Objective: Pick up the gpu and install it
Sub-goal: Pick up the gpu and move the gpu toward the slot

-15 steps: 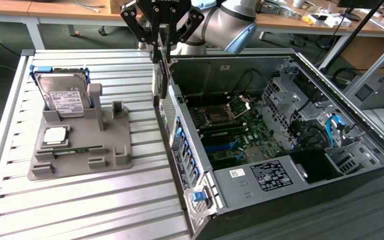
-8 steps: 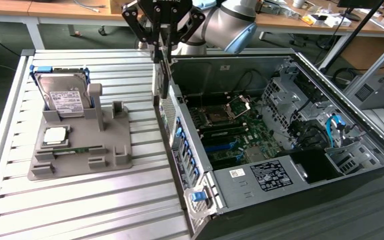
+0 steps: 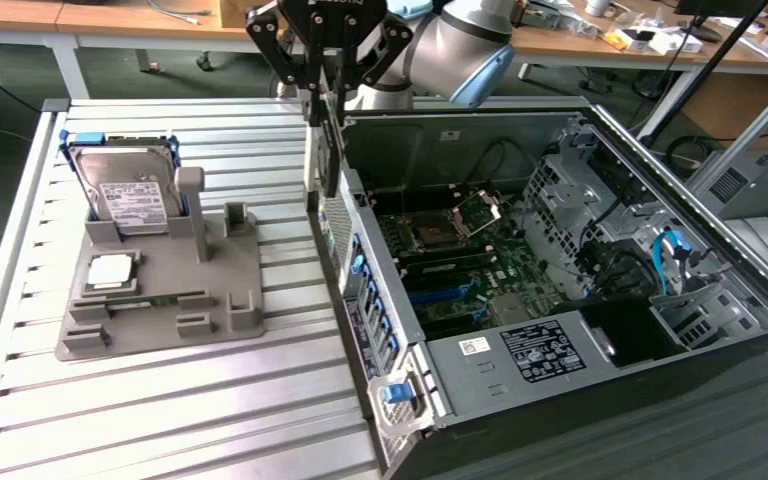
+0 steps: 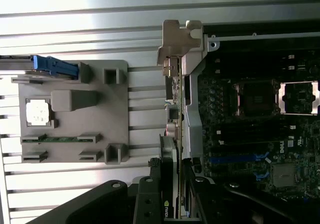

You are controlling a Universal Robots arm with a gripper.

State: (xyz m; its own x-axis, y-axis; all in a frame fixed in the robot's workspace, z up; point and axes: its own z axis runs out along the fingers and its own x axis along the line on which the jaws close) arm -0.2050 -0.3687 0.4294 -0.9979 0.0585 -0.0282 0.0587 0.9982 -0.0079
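Pincer (image 3: 320,88) clamped on gpu (image 3: 313,150) (card hanging upright), over computer case (image 3: 347,240) rear wall

The end effector (image 3: 324,95) hides the gpu (image 3: 315,160) upper edge

The gpu (image 4: 172,114) in the claw (image 4: 174,190) has a dull silver metal bracket on a matt black card. Under the claw the table (image 3: 157,420) is ribbed, shiny aluminium; the holder (image 3: 224,280) off to its side looks like matt grey plastic.
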